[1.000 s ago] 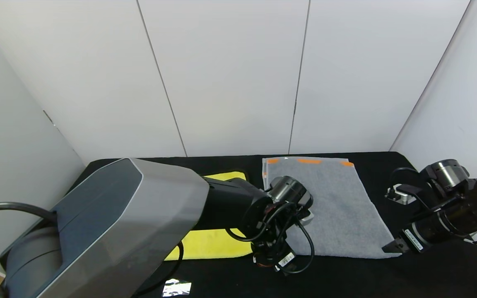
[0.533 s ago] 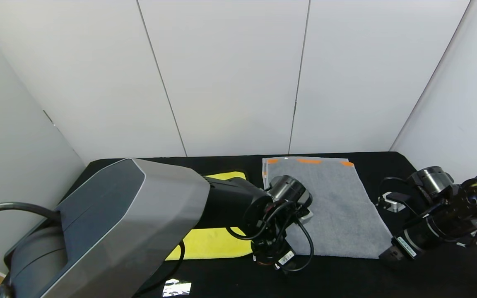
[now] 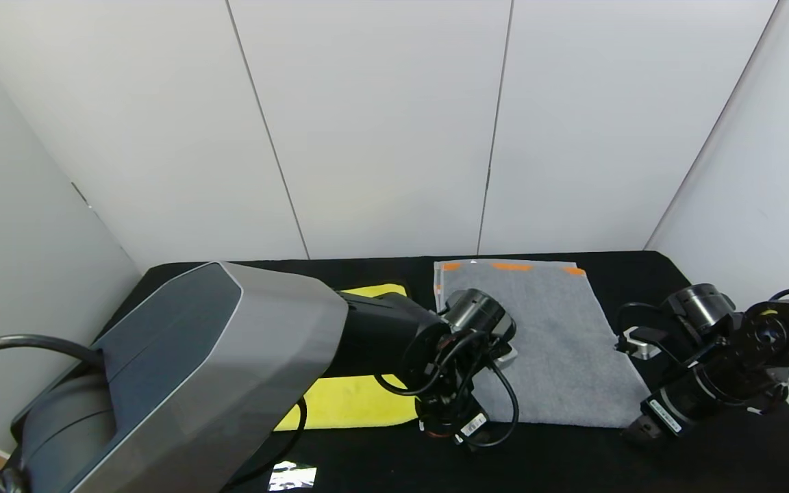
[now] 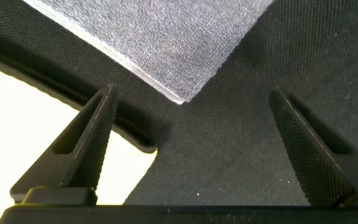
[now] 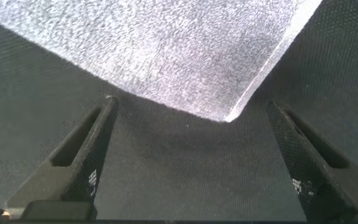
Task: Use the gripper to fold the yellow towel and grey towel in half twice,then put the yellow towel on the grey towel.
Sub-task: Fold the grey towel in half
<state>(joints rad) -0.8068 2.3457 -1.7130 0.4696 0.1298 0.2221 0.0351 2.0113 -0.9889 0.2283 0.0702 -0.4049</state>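
Observation:
The grey towel (image 3: 552,342) lies flat on the black table, its orange blocks along the far edge. The yellow towel (image 3: 353,404) lies to its left, mostly hidden by my left arm. My left gripper (image 3: 448,430) is open and empty just above the grey towel's near-left corner; in the left wrist view the gripper (image 4: 191,93) frames that corner (image 4: 166,43), with the yellow towel's corner (image 4: 36,130) beside one finger. My right gripper (image 3: 638,433) is open and empty at the near-right corner; in the right wrist view the gripper (image 5: 190,102) has the grey towel's corner (image 5: 166,43) between its fingers.
The black table cloth (image 3: 572,459) runs to white walls at the back and both sides. A small shiny patch (image 3: 292,476) lies at the table's front edge. My bulky left arm (image 3: 216,370) covers the left half of the table.
My right gripper has moved down and to the left, closer to the grey towel's near-right corner. The left gripper has barely moved. Both towels lie as before.

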